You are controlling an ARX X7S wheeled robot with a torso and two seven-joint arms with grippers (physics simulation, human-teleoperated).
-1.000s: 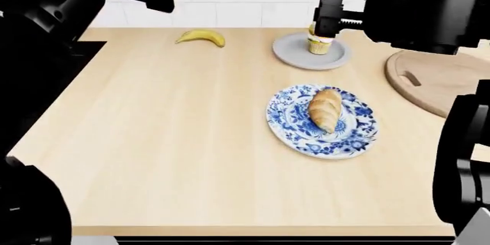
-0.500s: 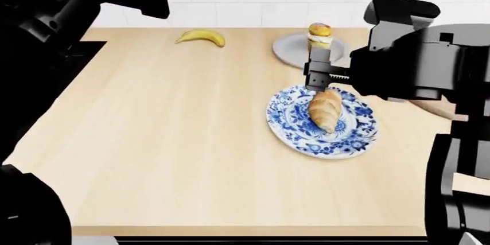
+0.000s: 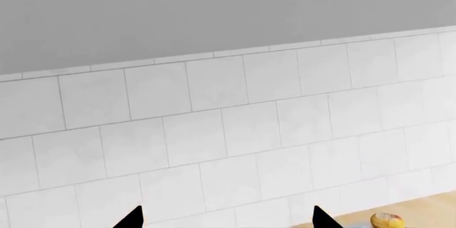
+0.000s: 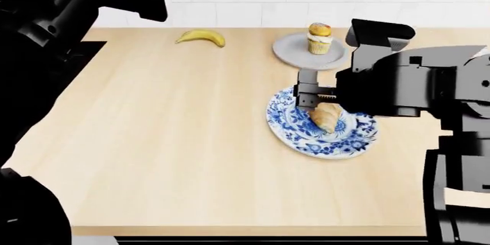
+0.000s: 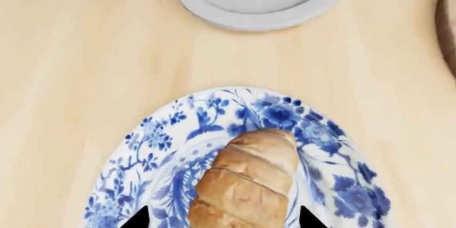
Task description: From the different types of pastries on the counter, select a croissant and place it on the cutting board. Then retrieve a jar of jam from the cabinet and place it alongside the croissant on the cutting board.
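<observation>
Landmark: blue-and-white plate (image 4: 295, 133), sits on the pale wood counter (image 4: 168, 142); all places given rel. to it.
Croissant: golden-brown, ridged, lies on the plate (image 4: 327, 117), long axis running toward the wall; in right wrist view it fills the plate's middle (image 5: 246, 182), one tapered end pointing at the grey plate.
Right gripper: black, directly over the plate (image 4: 314, 102), above the croissant's far end; arm body hides the plate's right part. Right wrist view shows two dark fingertips (image 5: 135, 218), one each side of the croissant, spread wider than the pastry, not touching it. Jaws apart, grasping nothing.
Grey plate: round, beyond the blue-and-white plate toward the wall (image 4: 291, 50), near but apart; also in right wrist view (image 5: 213, 4).
Cupcake: yellow w/ white cream, upright on the grey plate (image 4: 320, 37); its top also shows at the edge of left wrist view (image 3: 387, 220).
Banana: yellow, on counter well away from the plate (image 4: 201, 37), far-left near the wall.
Cutting board: mostly hidden by right arm in head view; only a brown rim sliver in right wrist view (image 5: 449, 30), off to the plate's right.
Left gripper: raised, faces the white tile wall (image 3: 213, 132); two dark tips (image 3: 226, 218) set wide apart w/ nothing between, so released.
Jam jar: not visible in any view.
</observation>
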